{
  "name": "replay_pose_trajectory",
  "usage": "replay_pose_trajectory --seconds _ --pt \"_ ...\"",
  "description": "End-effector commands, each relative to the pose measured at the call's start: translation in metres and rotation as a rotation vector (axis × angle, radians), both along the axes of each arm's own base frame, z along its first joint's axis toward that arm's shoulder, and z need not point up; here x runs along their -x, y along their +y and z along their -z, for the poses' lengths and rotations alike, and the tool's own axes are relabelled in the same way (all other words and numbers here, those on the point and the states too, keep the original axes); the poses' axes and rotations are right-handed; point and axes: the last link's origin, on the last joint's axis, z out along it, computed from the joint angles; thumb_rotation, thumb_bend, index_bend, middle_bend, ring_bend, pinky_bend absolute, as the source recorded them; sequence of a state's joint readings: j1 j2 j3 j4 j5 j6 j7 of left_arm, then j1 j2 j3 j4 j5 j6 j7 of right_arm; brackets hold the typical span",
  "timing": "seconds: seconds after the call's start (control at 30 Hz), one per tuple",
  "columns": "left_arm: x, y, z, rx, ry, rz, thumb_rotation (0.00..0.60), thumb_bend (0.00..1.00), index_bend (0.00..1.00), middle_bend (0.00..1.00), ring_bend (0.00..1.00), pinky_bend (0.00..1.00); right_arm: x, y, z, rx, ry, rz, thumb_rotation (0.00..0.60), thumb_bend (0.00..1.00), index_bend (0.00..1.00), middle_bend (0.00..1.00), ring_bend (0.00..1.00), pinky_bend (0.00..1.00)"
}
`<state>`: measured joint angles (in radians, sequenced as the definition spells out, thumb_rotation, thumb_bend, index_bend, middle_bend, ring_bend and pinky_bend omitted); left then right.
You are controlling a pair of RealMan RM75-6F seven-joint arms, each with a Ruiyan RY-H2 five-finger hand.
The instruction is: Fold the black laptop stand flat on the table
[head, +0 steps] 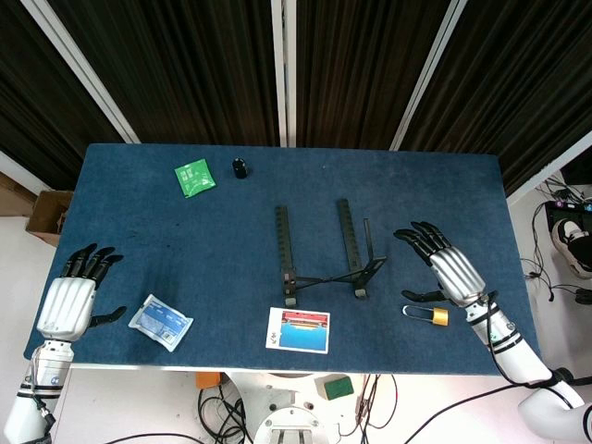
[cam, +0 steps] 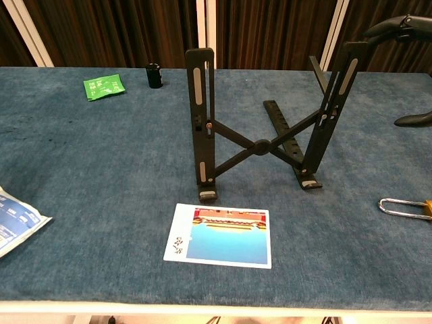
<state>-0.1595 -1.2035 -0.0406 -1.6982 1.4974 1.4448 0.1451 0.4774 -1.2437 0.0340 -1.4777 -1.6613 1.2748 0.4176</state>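
Note:
The black laptop stand stands unfolded in the middle of the blue table, its two slotted arms raised and joined by a crossed brace. My right hand hovers just right of the stand with fingers spread, holding nothing; only its dark fingertips show at the right edge of the chest view. My left hand hovers open near the table's front left corner, far from the stand, and is out of the chest view.
A picture card lies in front of the stand. A padlock lies front right, a blue-white packet front left. A green sachet and a small black cap sit at the back left.

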Motion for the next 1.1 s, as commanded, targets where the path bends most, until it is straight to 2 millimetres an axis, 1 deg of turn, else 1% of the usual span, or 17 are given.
replay_pose_trajectory --seconds 0.03,0.2,0.3,0.43,0.5,0.57,0.67,0.8,0.97,1.1 --pt "0.0 0.0 0.001 0.003 -0.001 0.0 0.6 0.03 0.22 0.14 0.07 0.12 0.0 0.001 0.0 -0.005 -0.009 0.001 0.6 0.04 0.13 0.15 0.0 0.0" --pt "-0.002 -0.001 0.002 0.009 0.002 0.004 0.6 0.03 0.22 0.14 0.07 0.12 0.0 0.002 0.001 -0.043 -0.059 0.014 0.6 0.04 0.13 0.15 0.0 0.0" --pt "-0.002 -0.003 0.001 0.006 -0.003 0.003 0.6 0.03 0.22 0.14 0.07 0.12 -0.004 0.001 0.001 -0.078 -0.116 0.014 0.6 0.04 0.13 0.15 0.0 0.0" --pt "-0.004 -0.003 0.001 0.005 -0.008 0.004 0.6 0.03 0.22 0.14 0.07 0.12 -0.02 -0.005 0.001 -0.148 -0.208 -0.001 0.6 0.04 0.13 0.15 0.0 0.0" --pt "-0.005 -0.003 0.001 0.006 -0.005 0.01 0.6 0.03 0.22 0.14 0.07 0.12 -0.031 -0.012 0.003 -0.211 -0.28 0.009 0.6 0.04 0.13 0.15 0.0 0.0" --pt "-0.007 -0.003 0.002 0.006 -0.006 0.013 0.6 0.03 0.22 0.14 0.07 0.12 -0.042 -0.019 0.008 -0.296 -0.375 0.038 0.6 0.05 0.13 0.15 0.0 0.01" --pt "-0.007 -0.005 0.002 0.005 -0.007 0.008 0.6 0.03 0.22 0.14 0.07 0.12 -0.051 -0.033 0.018 -0.413 -0.505 0.102 0.6 0.06 0.11 0.15 0.0 0.02" --pt "-0.004 -0.008 0.002 0.005 -0.005 -0.008 0.6 0.03 0.22 0.14 0.07 0.12 -0.05 -0.045 0.036 -0.532 -0.629 0.184 0.6 0.07 0.11 0.15 0.0 0.02" --pt "-0.001 -0.009 -0.001 -0.002 -0.003 -0.02 0.6 0.03 0.22 0.14 0.07 0.12 -0.041 -0.047 0.056 -0.648 -0.728 0.241 0.6 0.08 0.11 0.15 0.0 0.03" --pt "0.0 -0.009 -0.001 0.0 -0.003 -0.022 0.6 0.03 0.22 0.14 0.07 0.12 -0.032 -0.046 0.065 -0.692 -0.778 0.273 0.6 0.08 0.11 0.16 0.0 0.03"
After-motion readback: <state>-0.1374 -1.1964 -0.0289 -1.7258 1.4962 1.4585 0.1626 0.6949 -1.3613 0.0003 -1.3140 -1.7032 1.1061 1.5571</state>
